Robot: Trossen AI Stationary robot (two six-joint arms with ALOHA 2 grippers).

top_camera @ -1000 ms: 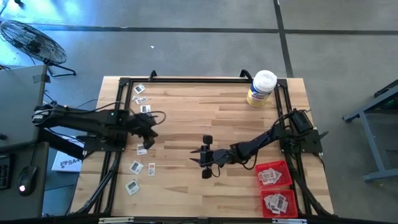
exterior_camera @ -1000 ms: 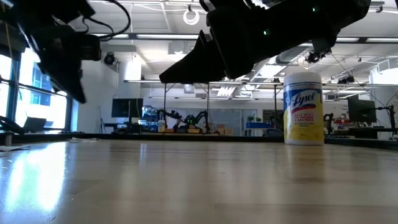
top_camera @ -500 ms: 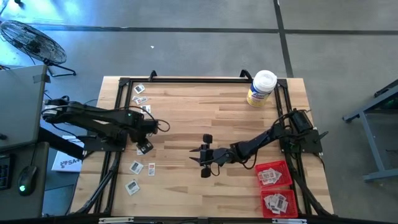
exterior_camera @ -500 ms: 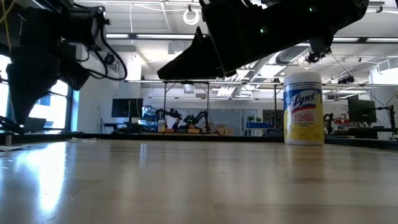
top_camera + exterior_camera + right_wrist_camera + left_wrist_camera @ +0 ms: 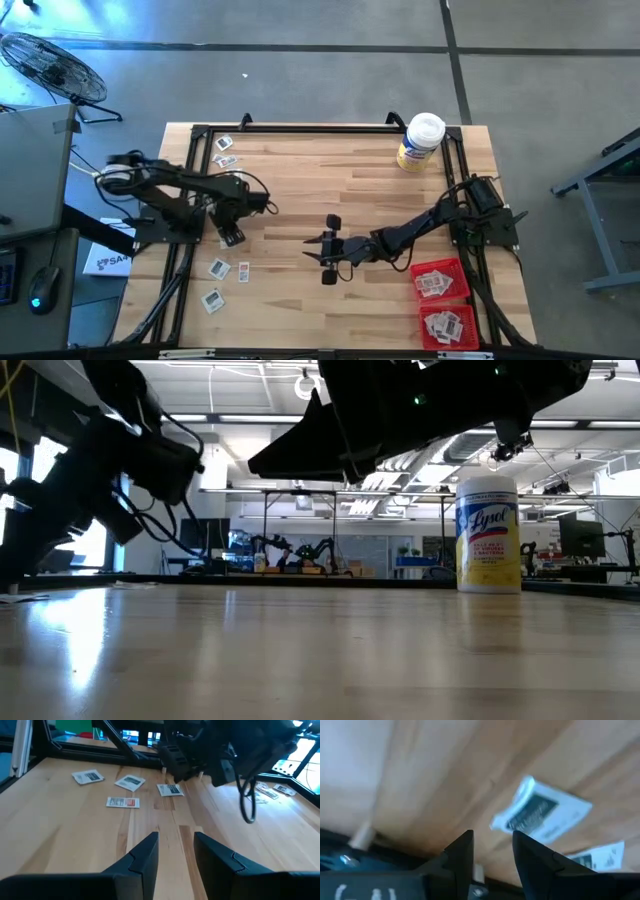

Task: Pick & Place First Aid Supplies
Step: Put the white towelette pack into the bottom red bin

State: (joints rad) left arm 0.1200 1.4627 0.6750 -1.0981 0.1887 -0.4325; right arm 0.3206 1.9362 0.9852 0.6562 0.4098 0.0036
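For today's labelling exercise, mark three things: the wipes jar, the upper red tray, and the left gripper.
wipes jar (image 5: 426, 128), high view, on its white lid.
upper red tray (image 5: 443, 268), high view, on its red rim.
left gripper (image 5: 492, 851), left wrist view, midway between its fingertips.

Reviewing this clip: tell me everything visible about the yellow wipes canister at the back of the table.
The canister is a yellow cylinder with a white lid, looks like plastic, and carries a label reading Lysol in white lettering on blue. It stands upright and closed on the wooden table, near the far right corner, just inside the black frame rail. Nothing touches it but the table; both arms and the packets are well away from it.
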